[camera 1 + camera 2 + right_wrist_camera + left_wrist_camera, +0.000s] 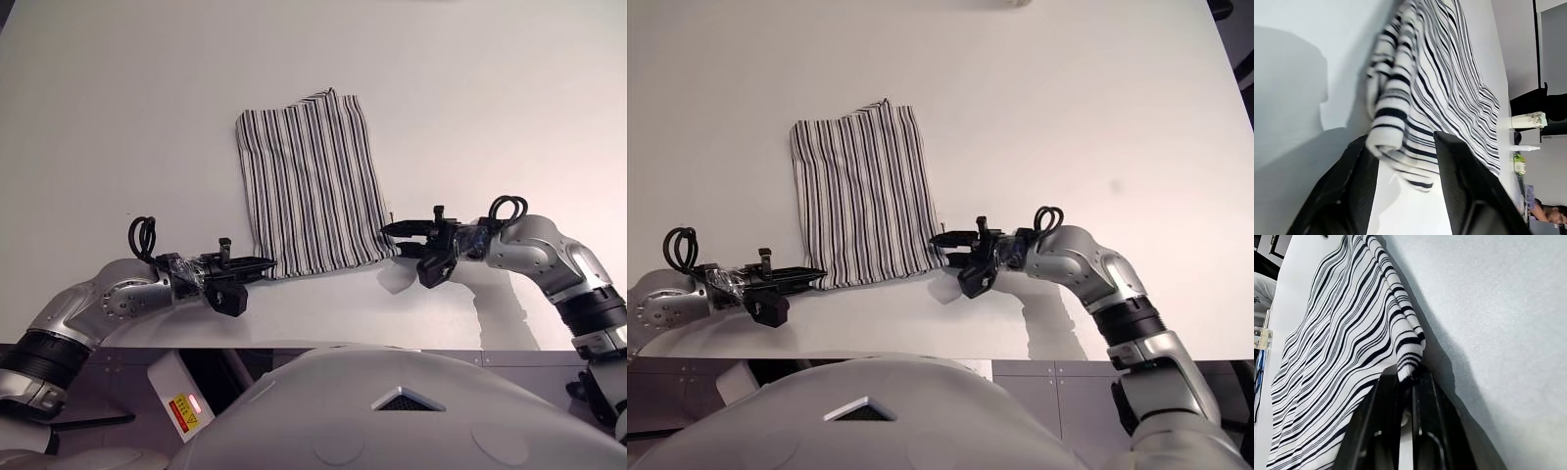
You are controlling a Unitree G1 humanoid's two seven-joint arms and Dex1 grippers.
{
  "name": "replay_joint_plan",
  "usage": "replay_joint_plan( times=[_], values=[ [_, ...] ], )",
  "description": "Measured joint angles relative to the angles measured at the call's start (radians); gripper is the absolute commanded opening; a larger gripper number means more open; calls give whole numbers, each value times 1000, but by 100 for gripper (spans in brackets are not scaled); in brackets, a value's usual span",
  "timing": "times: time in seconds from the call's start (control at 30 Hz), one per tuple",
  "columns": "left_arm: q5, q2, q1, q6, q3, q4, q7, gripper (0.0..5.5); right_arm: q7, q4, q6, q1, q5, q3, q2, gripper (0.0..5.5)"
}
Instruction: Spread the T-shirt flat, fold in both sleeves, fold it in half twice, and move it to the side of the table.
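Sleeves of the striped T-shirt (312, 186) are folded in; both halvings are judged outstanding. One near corner is pinched by the left end effector (265, 263), the other straddled wide by the right end effector (395, 236).

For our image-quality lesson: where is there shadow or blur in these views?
Left eye view: even light over the table, shirt stripes crisp. Left wrist view: the shirt throws a dark shadow beside its edge. Right wrist view: the shirt corner nearest the lens is blurred.
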Motion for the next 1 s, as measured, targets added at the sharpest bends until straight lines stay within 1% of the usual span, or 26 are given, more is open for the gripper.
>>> replay_joint_plan(
  times=[0.13, 0.3, 0.37, 0.47, 0.63, 0.73, 0.8, 0.87, 0.9, 0.93, 1.0],
  values=[
    [0, -8, 2, -3, 9, 0, -12, 10, -42, 47, -18, -58, -44, 35, 23, 197],
    [1, -19, -19, -21, 13, 11, -49, 10, -57, 76, -27, -82, -53, 68, 24, 107],
    [-2, -21, -20, -24, 18, 11, -59, 10, -47, 77, -27, -82, -38, 79, 16, 60],
    [-14, -30, -21, -21, 25, 5, -77, 10, -19, 75, -41, -82, -2, 91, -14, 12],
    [-54, -30, -16, 0, 39, -39, -120, 10, 47, 17, -15, -49, 75, 104, -44, 12],
    [-120, -4, 39, 12, 73, -130, -139, 10, 103, -75, 61, 15, 197, 102, -65, 12],
    [-185, 40, 91, 23, 108, -199, -160, 10, 143, -197, 145, 87, 315, 77, -123, 12],
    [-272, 84, 146, 70, 145, -275, -182, 10, 170, -337, 240, 184, 437, 21, -206, 12],
    [-344, 115, 198, 112, 177, -341, -193, 10, 179, -430, 293, 259, 516, -28, -271, 12],
    [-389, 135, 235, 145, 202, -387, -199, 10, 186, -484, 332, 308, 562, -65, -313, 12],
    [-495, 183, 358, 210, 290, -496, -216, 10, 194, -620, 427, 427, 681, -169, -397, 12]
  ],
)
